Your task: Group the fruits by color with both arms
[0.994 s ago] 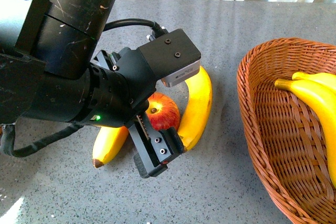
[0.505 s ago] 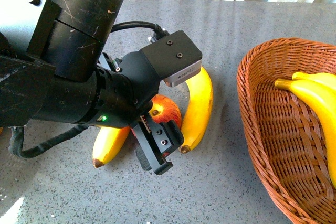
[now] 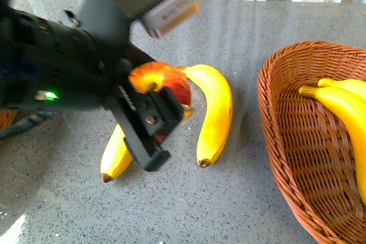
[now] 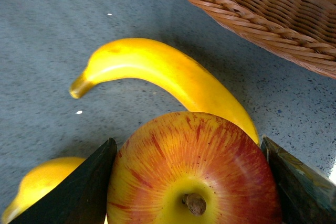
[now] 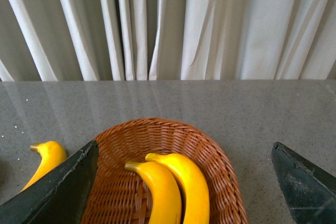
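My left gripper (image 3: 159, 100) is shut on a red apple streaked yellow (image 3: 162, 80) and holds it above the grey table. In the left wrist view the apple (image 4: 191, 174) fills the space between both jaws, stem facing the camera. Two bananas lie on the table below it: a curved one (image 3: 214, 112), also in the left wrist view (image 4: 168, 74), and one half hidden under the arm (image 3: 116, 155). Two more bananas (image 3: 343, 104) lie in the wicker basket (image 3: 286, 141). My right gripper (image 5: 184, 192) is open and empty above that basket and its bananas (image 5: 176, 187). A second apple is out of view.
The wicker basket stands at the right of the grey table (image 3: 246, 21). White curtains (image 5: 168, 24) hang behind the table's far edge. A bit of another wicker rim (image 3: 4, 119) shows at the far left.
My left gripper has lifted the red apple off the table, up and to the left, away from the two bananas. The bananas and basket have not moved.
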You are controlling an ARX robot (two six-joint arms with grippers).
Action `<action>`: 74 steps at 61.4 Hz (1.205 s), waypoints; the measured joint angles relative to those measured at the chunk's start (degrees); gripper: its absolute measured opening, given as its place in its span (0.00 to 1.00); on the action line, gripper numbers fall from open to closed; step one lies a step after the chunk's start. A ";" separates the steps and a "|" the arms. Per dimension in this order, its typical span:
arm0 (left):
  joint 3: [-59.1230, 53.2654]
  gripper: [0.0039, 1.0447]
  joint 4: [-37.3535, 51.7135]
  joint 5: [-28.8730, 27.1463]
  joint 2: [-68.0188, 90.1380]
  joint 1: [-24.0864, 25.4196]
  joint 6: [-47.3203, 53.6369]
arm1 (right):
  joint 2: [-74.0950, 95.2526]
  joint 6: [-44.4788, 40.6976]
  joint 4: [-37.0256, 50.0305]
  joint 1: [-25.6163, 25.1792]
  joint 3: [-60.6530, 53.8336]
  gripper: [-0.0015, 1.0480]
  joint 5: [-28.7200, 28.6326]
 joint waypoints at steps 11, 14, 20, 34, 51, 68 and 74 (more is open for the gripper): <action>-5.73 0.68 -3.10 0.66 -9.86 10.23 0.59 | 0.00 0.00 0.00 0.00 0.00 0.91 0.02; -6.80 0.68 -4.04 1.25 -11.52 12.98 1.09 | 0.00 0.00 0.00 0.00 -0.02 0.91 0.02; -9.18 0.68 -6.80 3.10 -15.78 21.24 2.82 | 0.00 0.00 0.00 0.00 0.00 0.91 0.02; -11.69 0.68 -11.37 7.54 -20.76 38.88 7.48 | 0.00 0.00 0.00 0.00 0.00 0.91 0.02; -14.14 0.68 -11.87 10.64 -18.58 57.61 11.65 | 0.00 0.02 0.00 0.00 0.00 0.91 0.00; -17.03 0.84 -8.37 10.69 -15.52 58.38 11.32 | 0.00 0.00 0.00 0.00 -0.02 0.91 0.02; -17.03 0.92 -8.04 10.93 -15.96 58.01 10.60 | 0.00 0.00 0.00 0.00 0.00 0.91 0.02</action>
